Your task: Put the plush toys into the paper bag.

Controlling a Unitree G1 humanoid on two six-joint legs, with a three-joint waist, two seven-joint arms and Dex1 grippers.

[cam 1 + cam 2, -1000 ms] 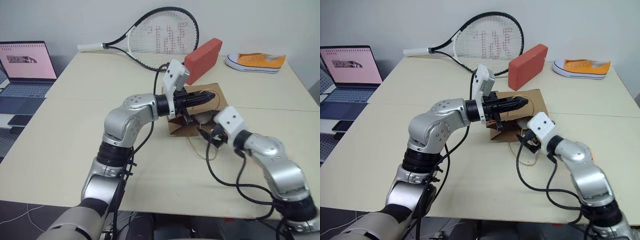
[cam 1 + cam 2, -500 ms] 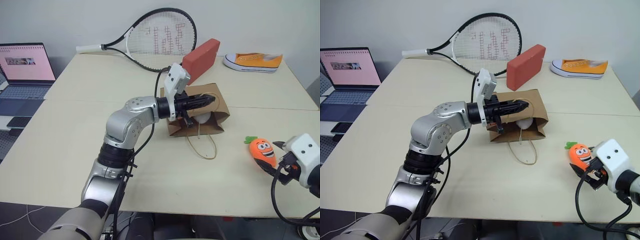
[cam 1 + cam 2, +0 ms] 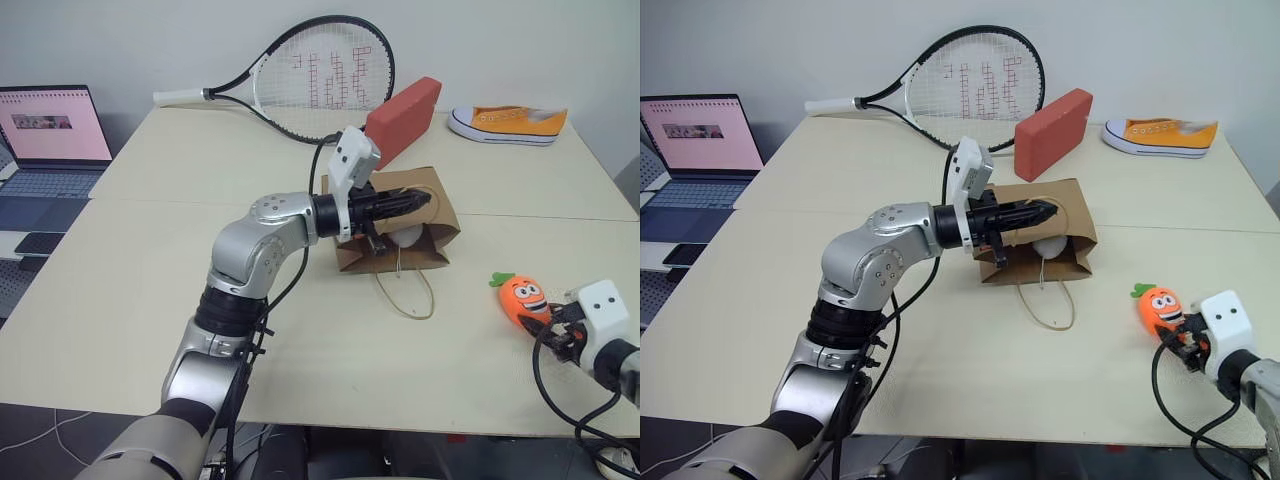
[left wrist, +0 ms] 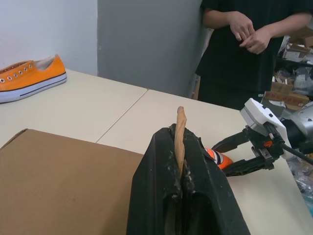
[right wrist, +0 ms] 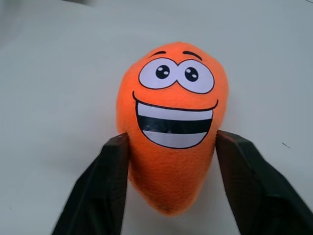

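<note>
Two plush toys, one paper bag, two grippers on a pale desk [image 3: 150, 300].

At far left sits one open laptop [image 3: 48, 135]; at upper centre lie one strung tennis racket [image 3: 300, 75] and one red brick-shaped block [image 3: 405, 118], with one orange canvas sneaker [image 3: 508, 122] at upper right. In the middle, the left gripper [image 4: 180, 161] has its fingers pressed together on a tan cord handle [image 4: 180, 132] of the brown kraft paper bag [image 3: 435, 215], which lies on its side; a second cord loop [image 3: 405, 292] trails on the desk. The white egg toy [image 3: 408, 236] rests in the bag's mouth. At lower right, the fuzzy orange carrot toy [image 5: 172, 127], grinning and green-topped, lies on the desk between the right gripper's [image 5: 171, 188] fingers, which touch its flanks.
</note>
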